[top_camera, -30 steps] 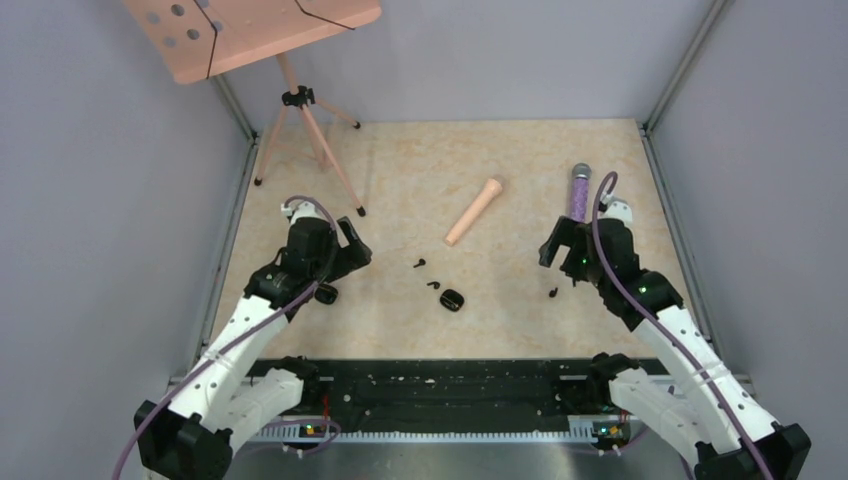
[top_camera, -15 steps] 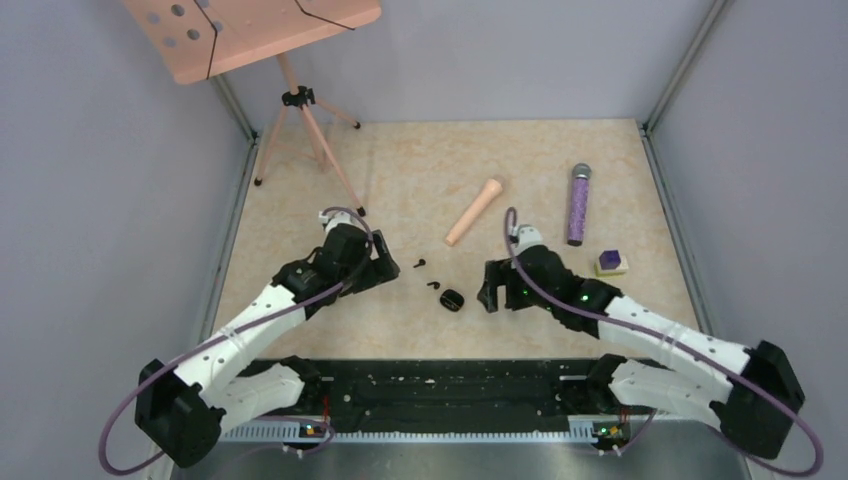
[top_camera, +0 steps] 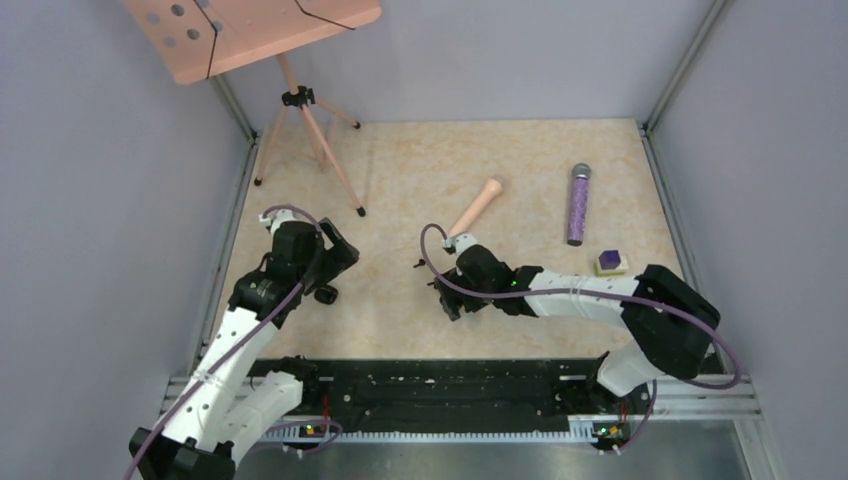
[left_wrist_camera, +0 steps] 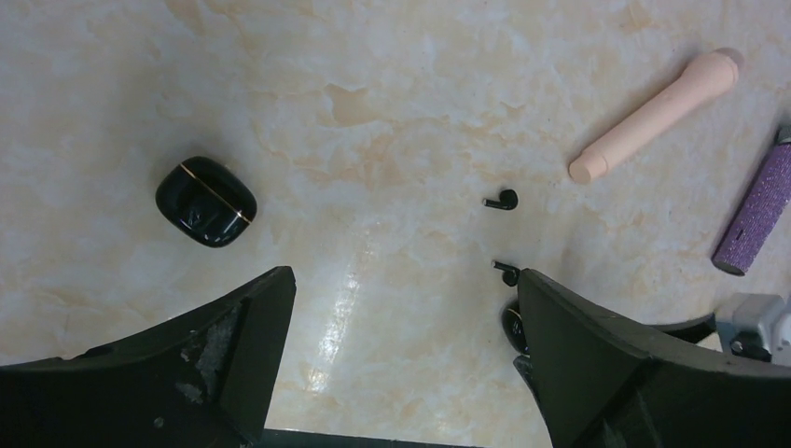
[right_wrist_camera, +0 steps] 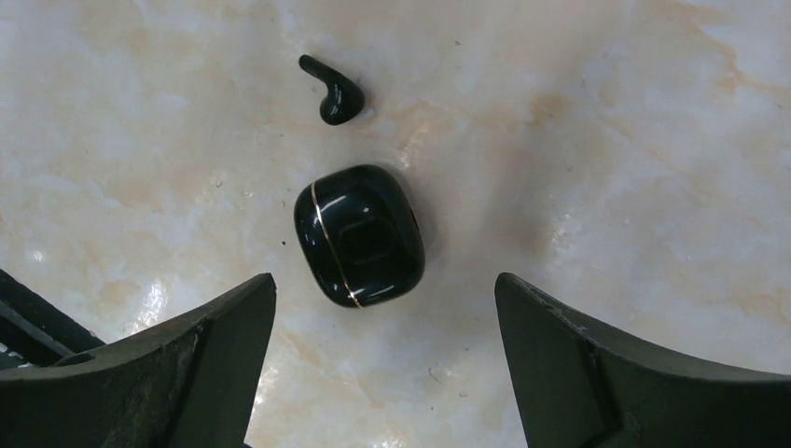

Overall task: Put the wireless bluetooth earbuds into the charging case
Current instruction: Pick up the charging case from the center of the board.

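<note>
Two alike glossy black pebble cases with a gold seam lie shut, and no blue spots show, so I cannot tell which is the charging case. One case lies just ahead of my open right gripper, in line with the gap between its fingers. The other case lies ahead and left of my open left gripper. One earbud rests just beyond the central case. The left wrist view shows two earbuds, one farther off and one by the right finger. Nothing is held.
A pink microphone lies behind the centre, a purple glitter microphone at the right, and a purple-and-white cube near it. A pink tripod stand occupies the back left corner. Grey walls close in the table.
My right arm has swept from the right side to the centre and now hangs over the central case. My left gripper reached toward the centre, then drew back left.
</note>
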